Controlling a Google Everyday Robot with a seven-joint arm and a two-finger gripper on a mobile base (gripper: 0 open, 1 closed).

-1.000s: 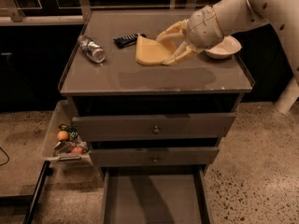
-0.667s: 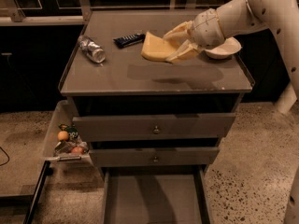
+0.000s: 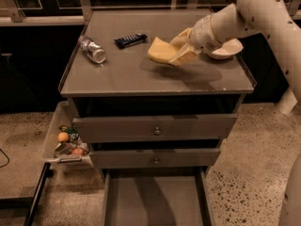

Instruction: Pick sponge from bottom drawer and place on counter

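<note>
Gripper (image 3: pixel 182 52) clamped on sponge (image 3: pixel 159 50), held just above counter (image 3: pixel 141 76) near ctr, shadow on the top at sponge's 5 o'clock. White bowl (image 3: pixel 226 49) at counter's 3 o'clock, bottle (image 3: pixel 92 49) at 9, black bar (image 3: pixel 130 40) approx 11. Bottom drawer (image 3: pixel 155 197) stands pulled out at 6 o'clock.

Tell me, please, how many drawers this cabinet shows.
3: top drawer, middle drawer beneath it, bottom drawer pulled open lowest. The gripper holds the sponge above the counter.

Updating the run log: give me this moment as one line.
phase: place | gripper: over counter, shut on sponge | sponge: held above counter, not set down | bottom drawer: open
</note>
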